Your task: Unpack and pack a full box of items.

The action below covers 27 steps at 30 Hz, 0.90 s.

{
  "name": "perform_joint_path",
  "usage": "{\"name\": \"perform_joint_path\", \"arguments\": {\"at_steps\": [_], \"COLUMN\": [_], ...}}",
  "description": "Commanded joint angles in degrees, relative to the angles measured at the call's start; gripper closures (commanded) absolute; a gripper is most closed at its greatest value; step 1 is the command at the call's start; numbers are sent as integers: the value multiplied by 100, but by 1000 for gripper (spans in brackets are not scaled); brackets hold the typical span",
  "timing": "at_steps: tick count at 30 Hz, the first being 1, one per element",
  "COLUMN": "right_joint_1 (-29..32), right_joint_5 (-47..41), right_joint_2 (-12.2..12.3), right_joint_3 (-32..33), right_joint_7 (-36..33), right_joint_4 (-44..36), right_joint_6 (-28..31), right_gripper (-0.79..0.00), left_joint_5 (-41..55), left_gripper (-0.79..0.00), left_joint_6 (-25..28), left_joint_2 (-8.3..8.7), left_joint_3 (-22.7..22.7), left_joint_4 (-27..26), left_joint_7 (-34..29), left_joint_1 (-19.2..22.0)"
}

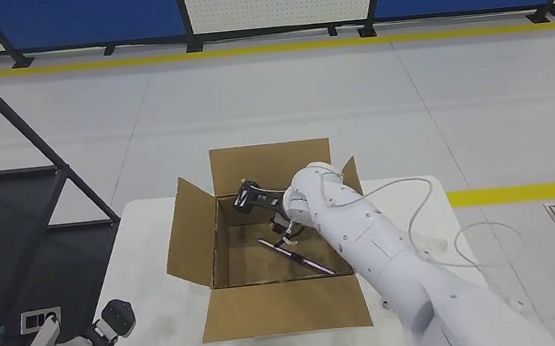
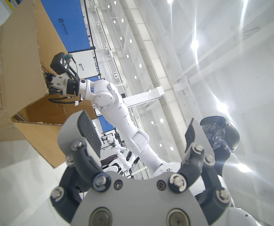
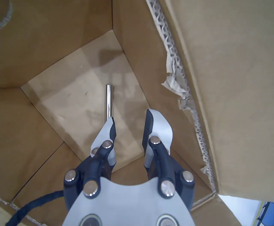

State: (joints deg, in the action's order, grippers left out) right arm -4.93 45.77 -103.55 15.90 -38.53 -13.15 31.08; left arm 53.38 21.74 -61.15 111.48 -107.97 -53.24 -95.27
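Looking down from the top view, an open brown cardboard box (image 1: 286, 308) stands on the white surface (image 1: 162, 325) with all four flaps folded outward. A slim shiny metal rod (image 1: 295, 255) lies slantwise on the box floor, toward its right side. The right gripper (image 1: 286, 236) is down inside the box near the middle, just beside the far end of the rod. The left gripper (image 1: 119, 317) sits well apart from the box, at the near left corner of the surface.

From the left wrist view, the left gripper (image 2: 139, 119) points up toward the ceiling, its jaws spread wide with nothing between them. The cardboard box (image 2: 19, 53) rises off to one side. The right arm's wrist reaches over the box rim, and its jaws are hidden behind a flap.

From the right wrist view, the right gripper (image 3: 130, 115) hangs inside the box with its jaws partly open and holding nothing. The metal rod (image 3: 109, 100) lies flat on the box floor beyond them. Its near end is hidden behind one fingertip (image 3: 110, 128), so I cannot tell whether they touch. The torn corrugated edge (image 3: 177, 85) of a flap runs along the box wall beside the gripper.
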Motion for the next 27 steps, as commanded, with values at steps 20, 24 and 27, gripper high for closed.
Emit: {"name": "perform_joint_path", "arguments": {"at_steps": [20, 24, 27], "right_joint_1": [371, 1101, 2078], "right_joint_5": [227, 613, 995], "right_joint_2": [1290, 1934, 2455], "right_joint_3": [1093, 1868, 2788], "right_joint_7": [-88, -472, -878], "right_joint_4": [-2843, -4564, -6226], "right_joint_6": [-603, -946, -1137], "right_gripper": [-785, -785, -785], "left_joint_5": [0, 0, 0], "left_gripper": [-785, -785, -785], "left_joint_6": [0, 0, 0], "left_joint_2": [0, 0, 0], "left_joint_3": [0, 0, 0], "left_joint_4": [0, 0, 0], "left_joint_7": [0, 0, 0], "left_joint_1": [0, 0, 0]}}
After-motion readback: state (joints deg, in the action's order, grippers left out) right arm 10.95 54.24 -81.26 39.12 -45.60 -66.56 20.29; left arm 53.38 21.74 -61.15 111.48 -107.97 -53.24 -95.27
